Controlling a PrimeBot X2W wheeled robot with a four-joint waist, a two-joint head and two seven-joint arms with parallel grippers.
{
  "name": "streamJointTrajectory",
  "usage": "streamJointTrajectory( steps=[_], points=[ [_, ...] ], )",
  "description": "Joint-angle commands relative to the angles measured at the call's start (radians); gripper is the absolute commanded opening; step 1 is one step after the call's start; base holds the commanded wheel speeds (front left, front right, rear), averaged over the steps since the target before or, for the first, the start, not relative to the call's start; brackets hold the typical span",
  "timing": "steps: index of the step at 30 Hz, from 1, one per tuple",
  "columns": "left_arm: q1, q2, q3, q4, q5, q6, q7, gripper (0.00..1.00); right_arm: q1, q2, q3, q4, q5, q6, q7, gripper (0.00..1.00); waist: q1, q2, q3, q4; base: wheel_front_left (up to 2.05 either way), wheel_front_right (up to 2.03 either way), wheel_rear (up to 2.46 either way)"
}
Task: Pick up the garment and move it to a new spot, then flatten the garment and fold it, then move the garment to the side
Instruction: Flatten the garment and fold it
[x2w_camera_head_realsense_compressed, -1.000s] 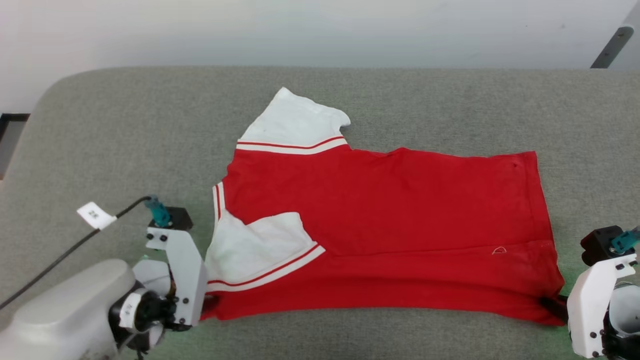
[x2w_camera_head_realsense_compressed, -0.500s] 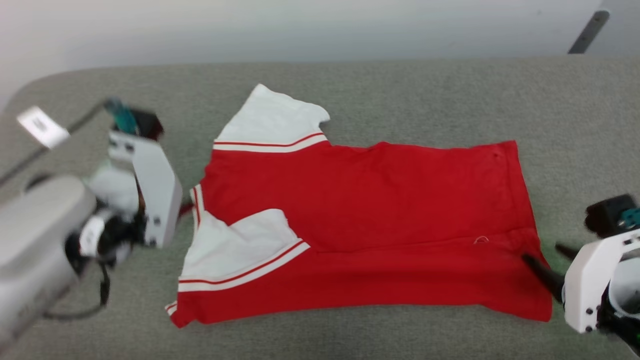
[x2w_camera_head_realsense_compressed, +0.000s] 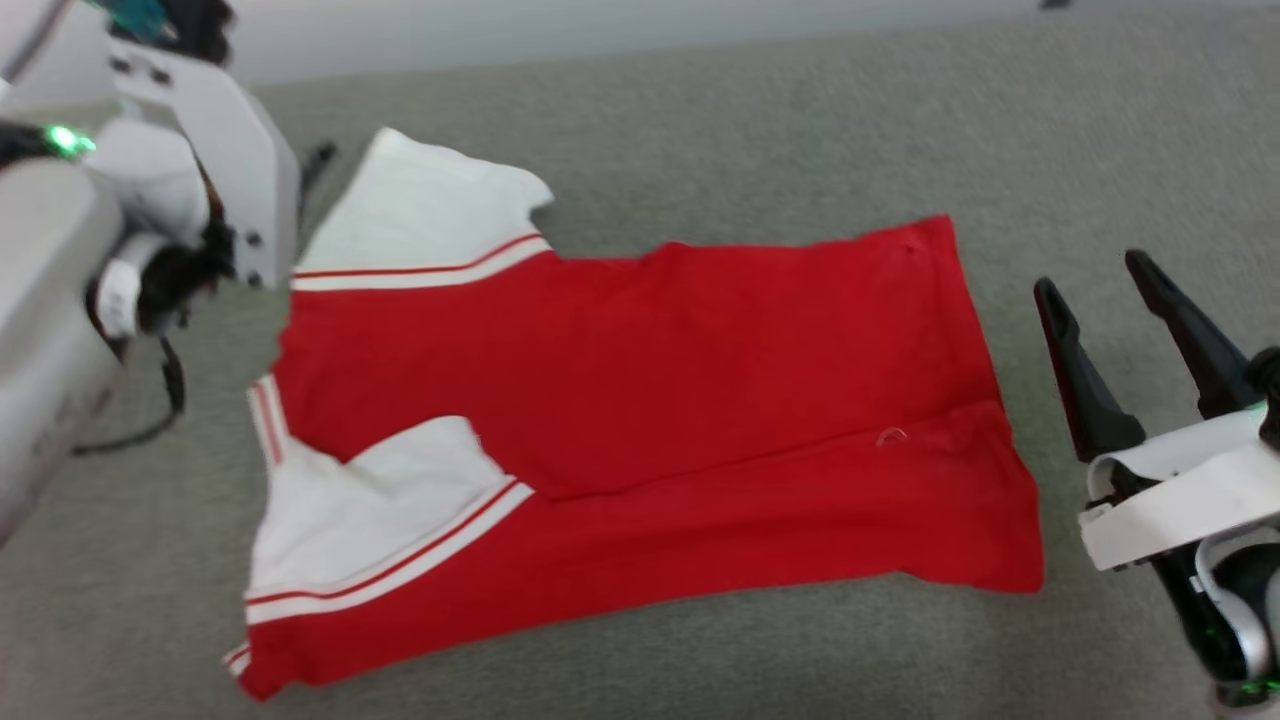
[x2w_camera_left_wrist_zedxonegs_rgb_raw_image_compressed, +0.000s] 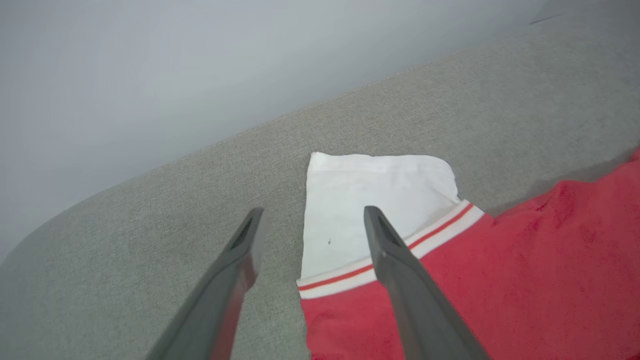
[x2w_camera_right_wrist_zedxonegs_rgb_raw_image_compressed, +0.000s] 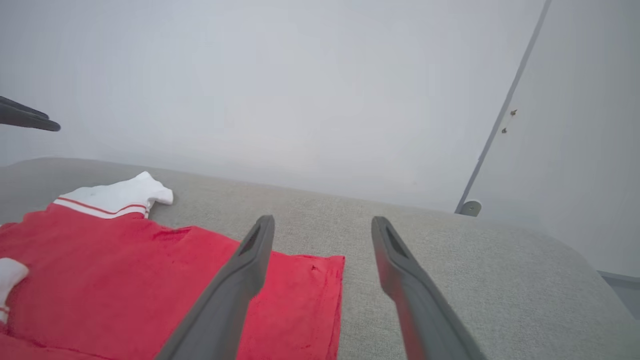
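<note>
Release done; left gripper and right gripper, fingers spread, have lifted off the garment; near fold laid, far sleeve likely next

Right gripper spread empty, red garment flat

Red garment flat, lower edge and sleeve folded inward.

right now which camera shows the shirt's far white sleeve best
Left wrist view: the far white sleeve lies close, its striped trim sharp. Head view shows it smaller and blurred; right wrist view, small at the left.
</note>
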Motion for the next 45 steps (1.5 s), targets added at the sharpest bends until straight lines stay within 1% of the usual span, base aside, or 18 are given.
streamJointTrajectory(
  steps=[1,2,5,9,13,16,18,20,21,22,23,25,30,34,39,42,45],
  points=[
    [-0.029,-0.012,0.011,0.047,0.005,-0.018,-0.016,1.00,-0.010,0.026,0.000,0.005,-0.029,-0.001,-0.067,1.00,0.0000,0.0000,0.077,-0.075,0.00,0.00,0.00],
    [-0.038,-0.024,0.013,0.072,0.005,-0.029,-0.023,1.00,-0.011,0.039,-0.002,0.009,-0.043,-0.001,-0.104,1.00,0.0000,0.0000,0.087,-0.084,0.00,0.00,0.00],
    [-0.080,-0.032,0.010,0.134,0.021,-0.067,-0.029,1.00,-0.010,0.071,0.002,0.022,-0.069,-0.001,-0.177,1.00,0.0000,0.0000,0.125,-0.116,0.00,0.00,0.00],
    [-0.124,-0.037,0.002,0.214,0.030,-0.105,0.002,1.00,-0.014,0.106,0.011,0.049,-0.082,-0.001,-0.217,1.00,0.0000,0.0000,0.170,-0.153,0.00,0.00,0.00],
    [-0.163,-0.037,-0.015,0.283,0.040,-0.145,0.052,1.00,-0.028,0.118,0.026,0.064,-0.086,-0.001,-0.241,1.00,0.0000,0.0000,0.208,-0.180,0.00,0.00,0.00],
    [-0.183,-0.039,-0.013,0.332,0.030,-0.155,0.077,1.00,-0.035,0.124,0.036,0.073,-0.090,-0.001,-0.259,1.00,0.0000,0.0000,0.230,-0.194,0.00,0.00,0.00],
    [-0.186,-0.042,-0.008,0.347,0.024,-0.154,0.081,1.00,-0.040,0.127,0.039,0.074,-0.089,-0.001,-0.263,1.00,0.0000,0.0000,0.236,-0.198,0.00,0.00,0.00],
    [-0.177,-0.050,-0.006,0.381,0.007,-0.147,0.111,1.00,-0.047,0.128,0.043,0.081,-0.092,-0.001,-0.272,1.00,0.0000,0.0000,0.243,-0.205,0.00,0.00,0.00],
    [-0.169,-0.053,-0.011,0.399,0.001,-0.144,0.137,0.93,-0.047,0.130,0.043,0.085,-0.089,-0.001,-0.275,1.00,0.0000,0.0000,0.245,-0.206,0.00,0.00,0.00],
    [-0.162,-0.057,-0.013,0.416,-0.010,-0.142,0.166,0.38,-0.046,0.128,0.045,0.090,-0.091,-0.001,-0.272,1.00,0.0000,0.0000,0.247,-0.207,0.00,0.00,0.00],
    [-0.153,-0.064,-0.014,0.432,-0.018,-0.133,0.186,0.00,-0.050,0.125,0.047,0.091,-0.091,-0.001,-0.273,1.00,0.0000,0.0000,0.248,-0.208,0.00,0.00,0.00],
    [-0.136,-0.075,-0.024,0.456,-0.028,-0.126,0.230,0.00,-0.059,0.122,0.043,0.096,-0.085,-0.001,-0.270,1.00,0.0000,0.0000,0.250,-0.207,0.00,0.00,0.00],
    [-0.137,-0.092,-0.025,0.481,-0.032,-0.132,0.247,0.00,-0.074,0.113,0.049,0.087,-0.060,-0.001,-0.240,1.00,0.0000,0.0000,0.252,-0.201,0.00,0.00,0.00],
    [-0.153,-0.109,-0.029,0.488,-0.025,-0.142,0.247,0.00,-0.115,0.086,0.063,0.074,-0.014,-0.001,-0.164,1.00,0.0000,0.0000,0.249,-0.185,0.00,0.00,0.00],
    [-0.167,-0.138,-0.029,0.499,-0.027,-0.149,0.238,0.00,-0.238,0.033,0.116,0.121,0.046,-0.001,0.024,1.00,0.0000,0.0000,0.245,-0.166,0.00,0.00,0.00],
    [-0.179,-0.159,-0.029,0.506,-0.025,-0.158,0.231,0.00,-0.338,0.009,0.164,0.192,0.096,-0.001,0.141,1.00,0.0000,0.0000,0.246,-0.151,0.00,0.00,0.00],
    [-0.197,-0.181,-0.029,0.516,-0.021,-0.162,0.224,0.00,-0.446,-0.006,0.218,0.294,0.139,-0.001,0.244,1.00,0.0000,0.0000,0.250,-0.137,0.00,0.00,0.00]
  ],
)
